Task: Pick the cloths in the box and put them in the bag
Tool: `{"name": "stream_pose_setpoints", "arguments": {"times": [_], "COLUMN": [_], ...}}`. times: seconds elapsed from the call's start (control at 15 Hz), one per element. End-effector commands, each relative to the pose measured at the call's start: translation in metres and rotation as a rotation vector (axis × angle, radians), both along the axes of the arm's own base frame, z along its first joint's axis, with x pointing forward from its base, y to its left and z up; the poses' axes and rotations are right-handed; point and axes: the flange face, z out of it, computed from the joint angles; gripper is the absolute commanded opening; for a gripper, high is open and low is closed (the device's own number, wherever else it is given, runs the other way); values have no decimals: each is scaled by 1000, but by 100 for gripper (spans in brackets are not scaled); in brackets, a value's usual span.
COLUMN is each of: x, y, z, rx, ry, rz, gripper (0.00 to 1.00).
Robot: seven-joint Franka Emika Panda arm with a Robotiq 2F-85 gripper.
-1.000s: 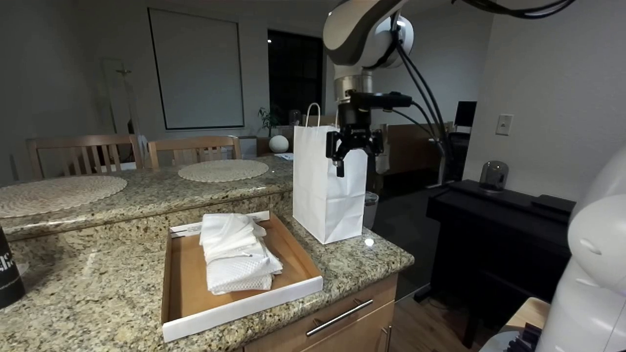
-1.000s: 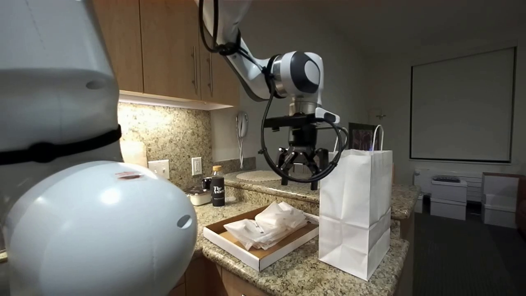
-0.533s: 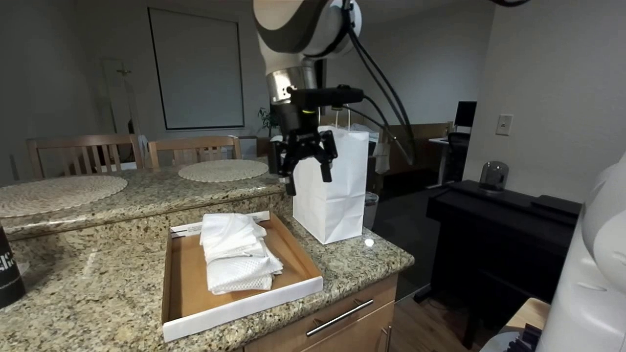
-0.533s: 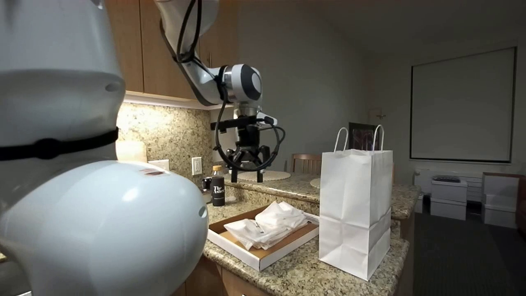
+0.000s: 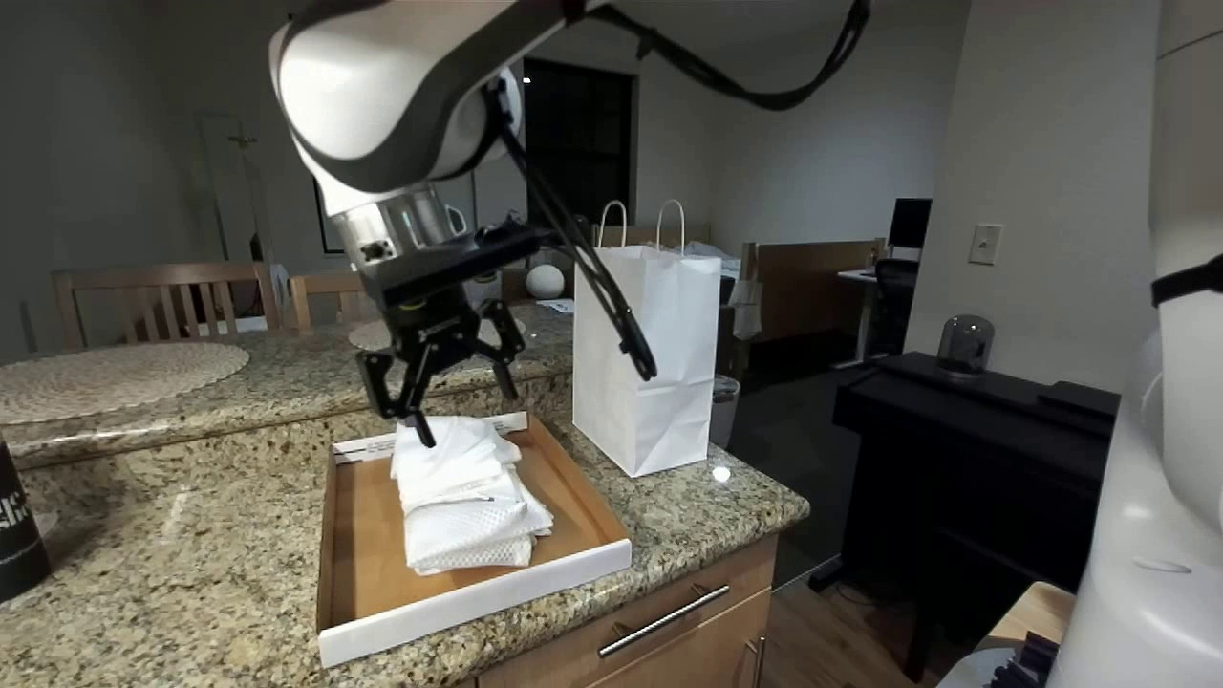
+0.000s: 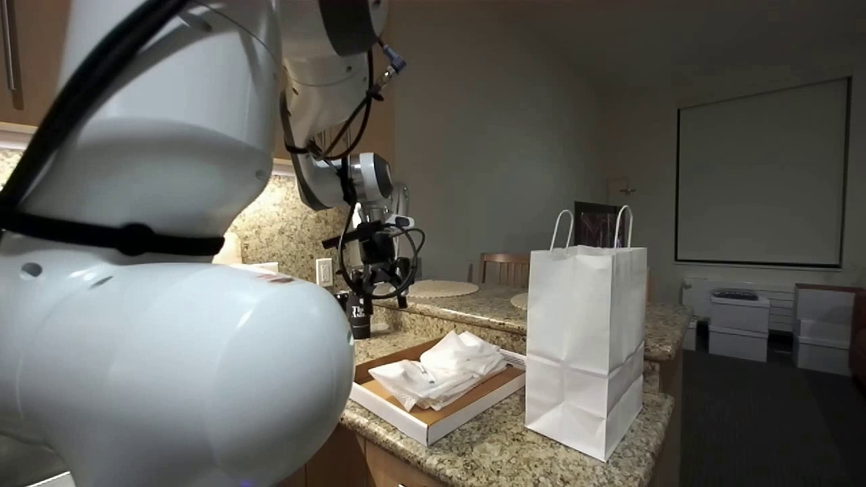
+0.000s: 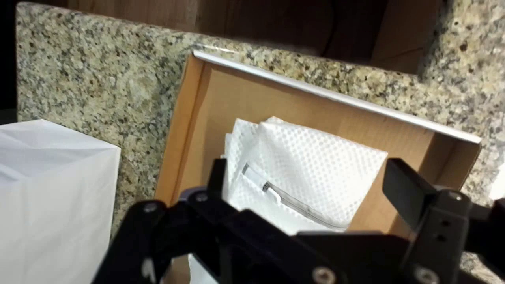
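Note:
White folded cloths (image 5: 468, 511) lie stacked in a shallow cardboard box (image 5: 478, 613) on the granite counter. In the wrist view the cloths (image 7: 311, 157) have a dotted mesh texture and a zip with a white pull. A white paper bag (image 5: 654, 411) with upright handles stands beside the box. The bag (image 6: 585, 338) and cloths (image 6: 446, 368) show in both exterior views. My gripper (image 5: 468, 414) is open and empty above the back part of the box, tilted. In the wrist view the gripper's (image 7: 306, 167) fingers stand wide apart, and the cloths show between them, partly hidden by the fingers.
A raised counter ledge with woven placemats (image 5: 124, 377) runs behind the box. A dark bottle (image 5: 17, 535) stands at the far left of the counter. The counter's edge (image 7: 118, 29) runs close along the box. A drawer handle (image 5: 662, 621) sticks out below.
My gripper has moved away from in front of the bag, lowered, and tilted over the box. It stays open. The cloths, box and bag have not moved.

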Motion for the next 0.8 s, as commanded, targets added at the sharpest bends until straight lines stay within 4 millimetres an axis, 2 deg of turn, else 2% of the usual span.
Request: {"name": "stream_pose_setpoints", "arguments": {"times": [0.0,0.2,0.47,0.6,0.73], "x": [33,51,70,79,87], "y": [34,50,57,55,49], "z": [-37,-85,-134,-152,-161], "rx": [8,-36,-89,-114,-148], "ry": [-37,-5,21,39,59], "rz": [-67,-123,-210,-237,-264], "gripper": [100,100,100,100,100]}}
